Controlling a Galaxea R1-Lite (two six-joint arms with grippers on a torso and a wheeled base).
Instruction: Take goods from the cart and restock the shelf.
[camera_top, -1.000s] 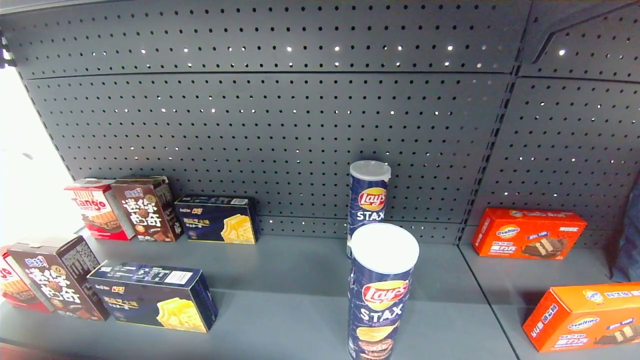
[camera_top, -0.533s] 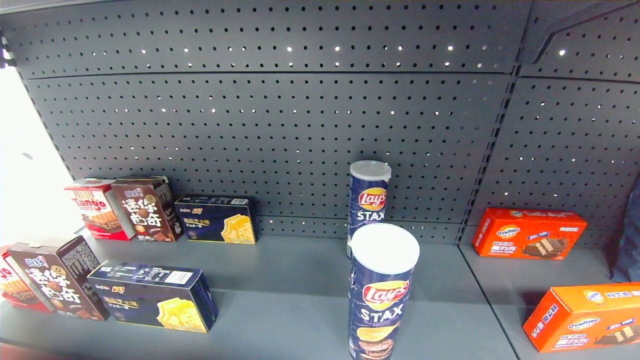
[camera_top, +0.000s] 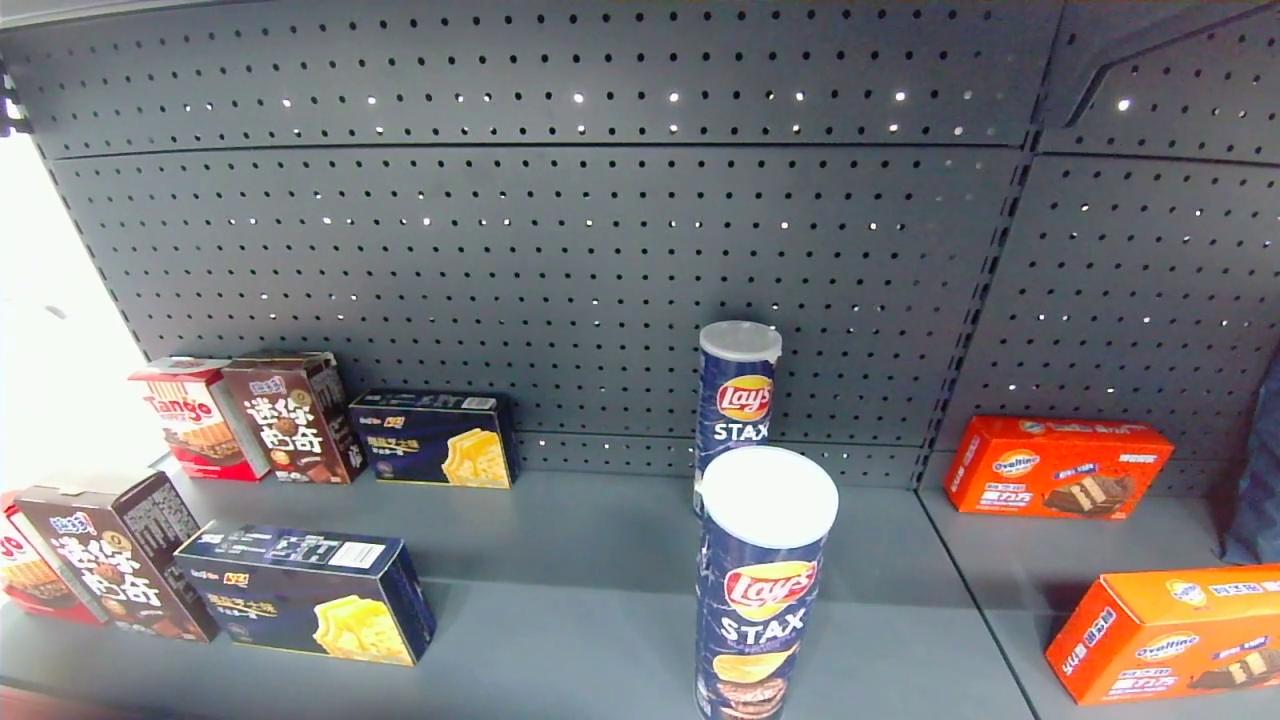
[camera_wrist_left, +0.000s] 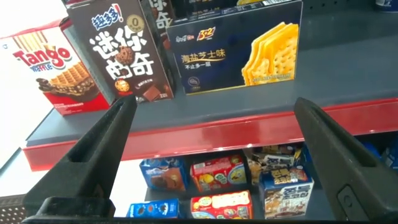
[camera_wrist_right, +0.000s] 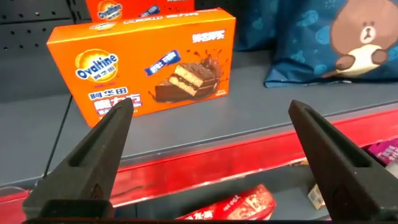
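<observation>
right wrist view: orange box stands beyond the spread, empty fingers.

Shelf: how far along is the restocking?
Done: two cans and several boxes already stand on the shelf. In hand: nothing; the left gripper and right gripper are open and empty. Left: bare gaps show, so probably more trips to the cart.

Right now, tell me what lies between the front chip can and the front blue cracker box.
Nothing. In the head view, the grey shelf is bare between the front blue cracker box and the front chip can.
</observation>
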